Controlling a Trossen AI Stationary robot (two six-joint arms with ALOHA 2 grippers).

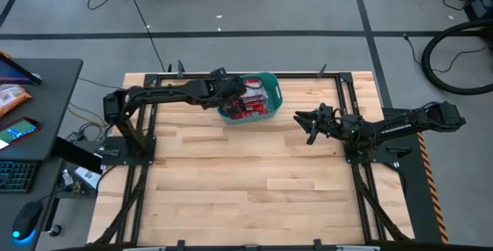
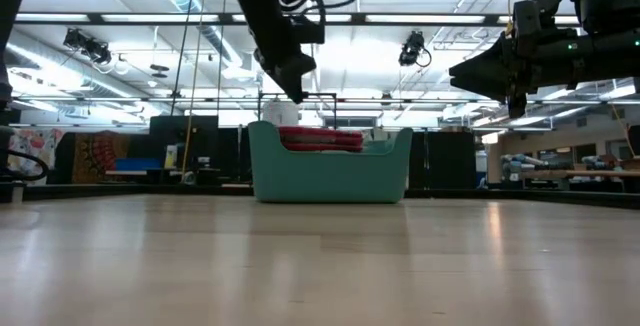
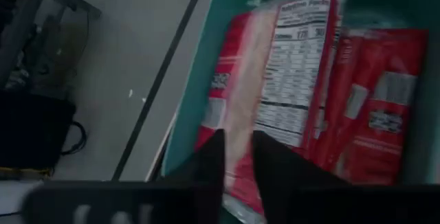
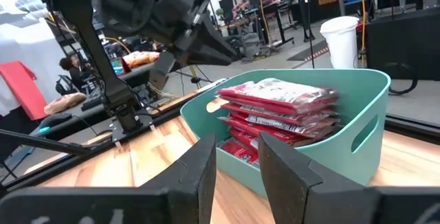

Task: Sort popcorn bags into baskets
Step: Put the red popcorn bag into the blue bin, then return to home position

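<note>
The teal basket [image 1: 267,81] stands near the table's far edge, at its middle. Several red popcorn bags [image 1: 249,107] lie stacked flat in it, and the top of the stack reaches about rim height in the low view [image 2: 322,138]. My left gripper [image 1: 233,95] hovers open above the basket's left part, its fingers pointing down over the bags [image 3: 302,66], holding nothing. My right gripper [image 1: 307,126] hangs open in the air to the right of the basket [image 4: 357,114], pointing toward it, well above the table [image 2: 462,74].
The near half of the wooden table [image 1: 246,189] is bare planks. Black frame rails [image 1: 350,89] run along the table's sides and far edge. A dark desk on the left carries an orange snack packet [image 1: 11,97], a phone and a keyboard.
</note>
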